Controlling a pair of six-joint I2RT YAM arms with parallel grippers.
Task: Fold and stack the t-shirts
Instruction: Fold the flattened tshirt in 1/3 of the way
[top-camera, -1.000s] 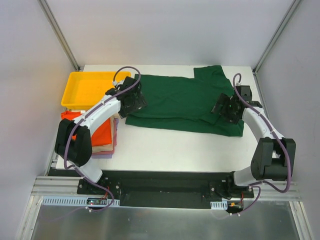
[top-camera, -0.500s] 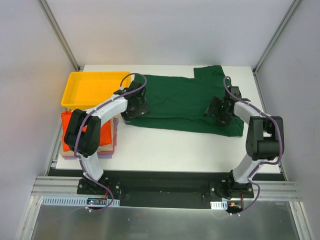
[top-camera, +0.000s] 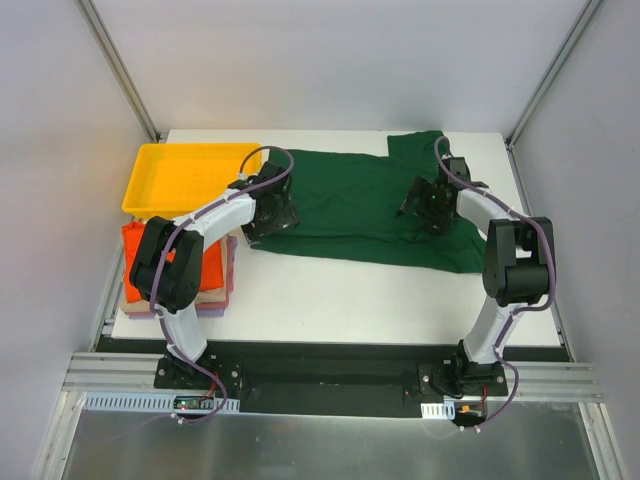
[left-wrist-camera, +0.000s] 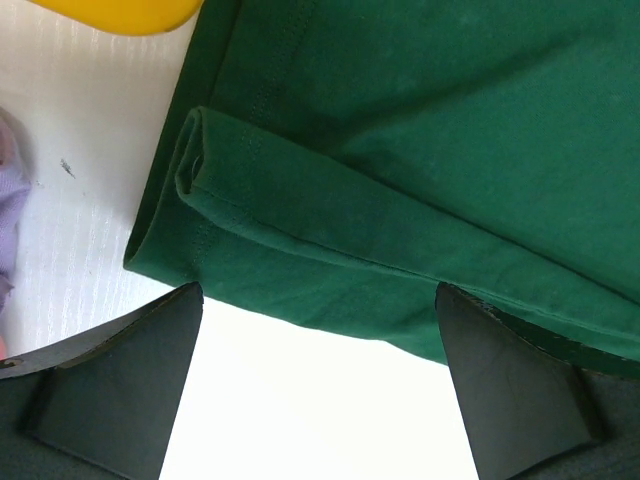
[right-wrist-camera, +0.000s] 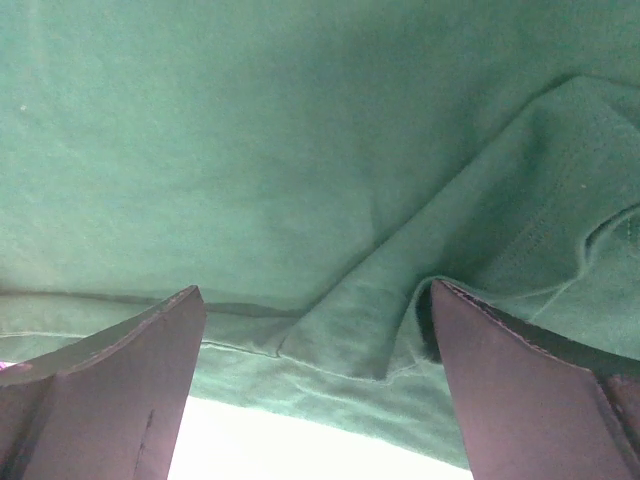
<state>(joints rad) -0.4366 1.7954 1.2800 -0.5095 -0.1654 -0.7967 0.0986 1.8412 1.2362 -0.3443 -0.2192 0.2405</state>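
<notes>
Both the left gripper (top-camera: 268, 212) and the right gripper (top-camera: 425, 205) have their fingers wide apart and hold nothing. The left is over the green shirt's (top-camera: 345, 195) folded left end, near the tray (top-camera: 138, 195) in the far-left corner. The right is over a crease toward the right edge. The green shirt lies spread across the desk's (top-camera: 340, 300) far half. At the left edge, an orange shirt (top-camera: 205, 262) tops a beige shirt (top-camera: 208, 296), a pink shirt and a lilac shirt (top-camera: 231, 278).

From where I stand, five t-shirts: one dark green t-shirt (top-camera: 350, 205), one orange t-shirt (top-camera: 208, 262), one beige t-shirt (top-camera: 206, 294), one pink t-shirt, one lilac t-shirt (top-camera: 212, 309). One yellow tray (top-camera: 175, 175). Two arms, the left arm (top-camera: 215, 215) and the right arm (top-camera: 497, 212), and one tabletop (top-camera: 350, 295).
</notes>
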